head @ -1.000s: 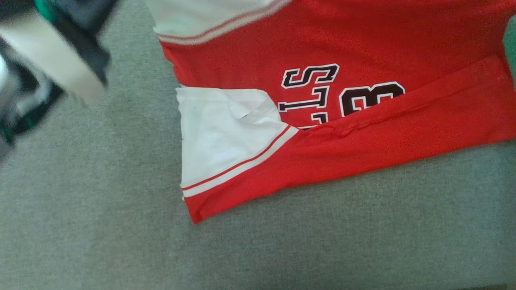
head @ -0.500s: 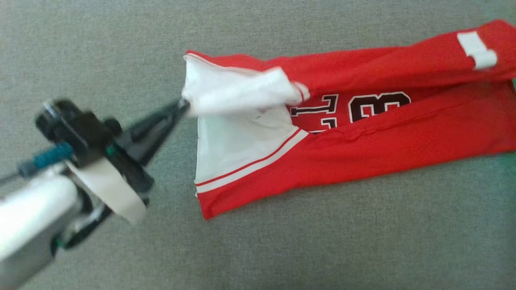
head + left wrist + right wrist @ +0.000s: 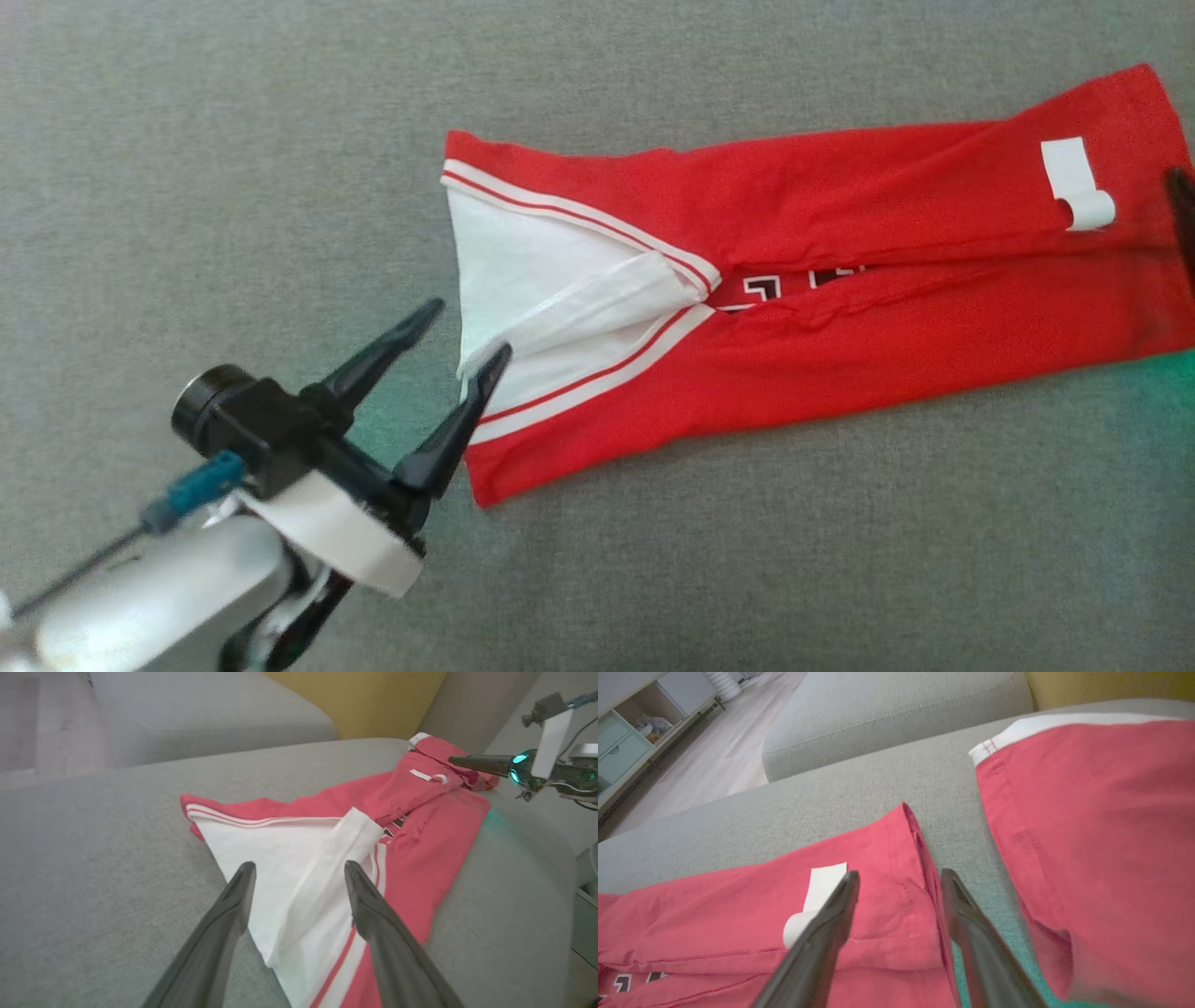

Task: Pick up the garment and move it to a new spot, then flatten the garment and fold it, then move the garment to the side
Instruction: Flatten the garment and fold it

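Note:
The garment (image 3: 840, 280) is a red jersey with white striped sleeves, lying on the grey cushion (image 3: 233, 140) as a long band with both long sides folded inward. A white label (image 3: 1074, 182) shows near its right end. My left gripper (image 3: 471, 327) stands open at the white sleeve end (image 3: 289, 858), fingers apart above the cloth and holding nothing. My right gripper (image 3: 900, 873) is open over the hem at the far end, its fingers straddling the red edge (image 3: 915, 858). From the left wrist view, the right gripper (image 3: 455, 759) hovers just above that end.
Grey sofa cushion surrounds the garment on all sides. A second cushion (image 3: 887, 714) and a yellow one (image 3: 364, 700) lie behind. More red cloth with a white band (image 3: 1087, 812) lies right of my right gripper; whether it belongs to the same garment I cannot tell.
The upper long side has come down over the black number. My left gripper let go of the white sleeve, opened and drew back. The camera view shifted too.

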### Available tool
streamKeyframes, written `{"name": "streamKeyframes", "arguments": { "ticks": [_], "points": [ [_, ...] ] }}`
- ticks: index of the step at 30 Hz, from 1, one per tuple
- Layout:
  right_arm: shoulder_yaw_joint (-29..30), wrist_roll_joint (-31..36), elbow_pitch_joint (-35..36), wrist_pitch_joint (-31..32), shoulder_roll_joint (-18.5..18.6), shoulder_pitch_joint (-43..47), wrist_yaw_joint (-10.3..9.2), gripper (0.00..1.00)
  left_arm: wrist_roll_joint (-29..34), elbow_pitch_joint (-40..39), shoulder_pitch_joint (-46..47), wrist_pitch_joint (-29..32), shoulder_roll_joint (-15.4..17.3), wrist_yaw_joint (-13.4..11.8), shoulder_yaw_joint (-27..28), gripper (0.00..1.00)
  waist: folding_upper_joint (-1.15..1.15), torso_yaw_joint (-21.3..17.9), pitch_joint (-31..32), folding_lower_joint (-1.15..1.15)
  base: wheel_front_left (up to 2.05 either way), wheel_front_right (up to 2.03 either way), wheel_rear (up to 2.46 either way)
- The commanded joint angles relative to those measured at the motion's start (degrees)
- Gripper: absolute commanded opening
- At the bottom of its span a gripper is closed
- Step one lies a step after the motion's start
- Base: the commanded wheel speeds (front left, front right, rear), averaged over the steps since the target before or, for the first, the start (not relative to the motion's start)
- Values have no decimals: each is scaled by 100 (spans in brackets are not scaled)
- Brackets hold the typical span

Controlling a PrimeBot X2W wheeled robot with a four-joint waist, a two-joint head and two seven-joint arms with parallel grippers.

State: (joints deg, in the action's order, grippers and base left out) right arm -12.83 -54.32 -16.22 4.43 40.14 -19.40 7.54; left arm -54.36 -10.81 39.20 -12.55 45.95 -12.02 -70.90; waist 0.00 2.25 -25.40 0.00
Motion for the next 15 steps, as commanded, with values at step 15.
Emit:
{"name": "streamKeyframes", "arguments": {
  "ticks": [15],
  "points": [
    [1485,1725,170,-1286,-869,1542,-5,100,2714,70,-2515,-243,-2680,-1391,3228,100,0,671,650,0,0,0,0]
  ]
}}
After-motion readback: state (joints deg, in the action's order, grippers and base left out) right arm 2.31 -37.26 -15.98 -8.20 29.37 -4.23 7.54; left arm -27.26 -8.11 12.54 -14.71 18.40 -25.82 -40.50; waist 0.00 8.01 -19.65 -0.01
